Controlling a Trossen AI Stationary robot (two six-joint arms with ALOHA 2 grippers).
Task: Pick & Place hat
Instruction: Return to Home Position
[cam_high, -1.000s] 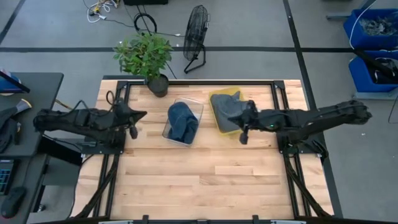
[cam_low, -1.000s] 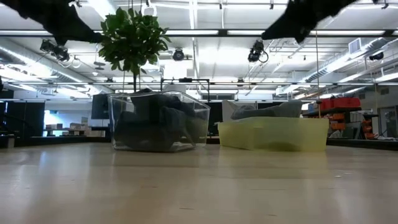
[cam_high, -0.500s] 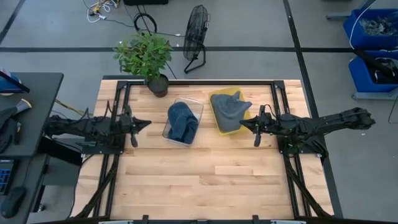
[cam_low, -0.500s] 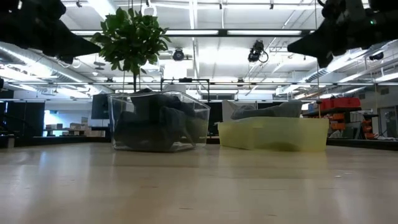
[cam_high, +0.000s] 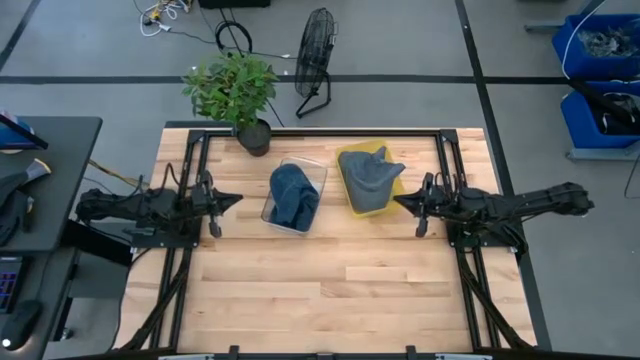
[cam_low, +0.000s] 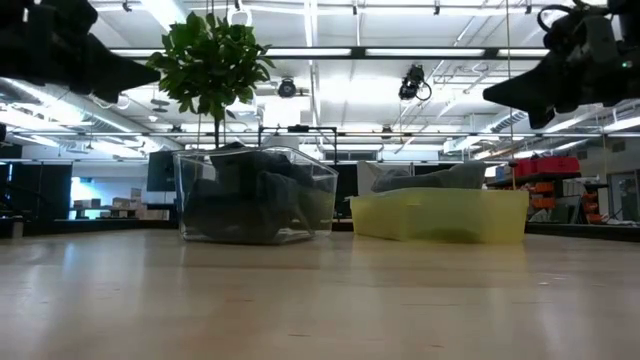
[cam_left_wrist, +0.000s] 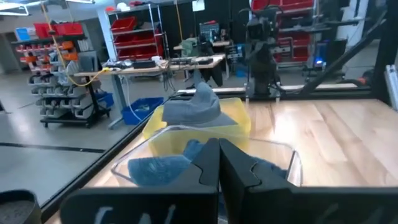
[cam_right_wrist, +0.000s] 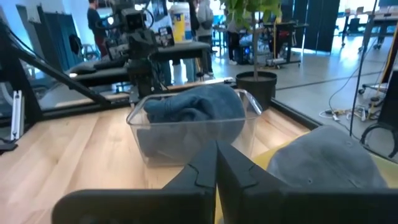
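Note:
A grey hat (cam_high: 372, 176) lies in a yellow bin (cam_high: 348, 158) at the far middle-right of the table; it also shows in the right wrist view (cam_right_wrist: 323, 158). A blue hat (cam_high: 292, 194) fills a clear bin (cam_high: 318, 166) to its left. My right gripper (cam_high: 406, 203) is shut and empty, above the table just right of the yellow bin. My left gripper (cam_high: 230, 198) is shut and empty, left of the clear bin, at the table's left side.
A potted plant (cam_high: 240, 92) stands at the table's far left edge. The near half of the wooden table (cam_high: 330, 290) is bare. A fan (cam_high: 315, 60) stands on the floor beyond the table. People stand in the room behind, in the right wrist view (cam_right_wrist: 199, 25).
My right gripper has drawn back from over the yellow bin toward the table's right edge, leaving the grey hat in the bin. My left gripper has moved slightly toward the table's near edge.

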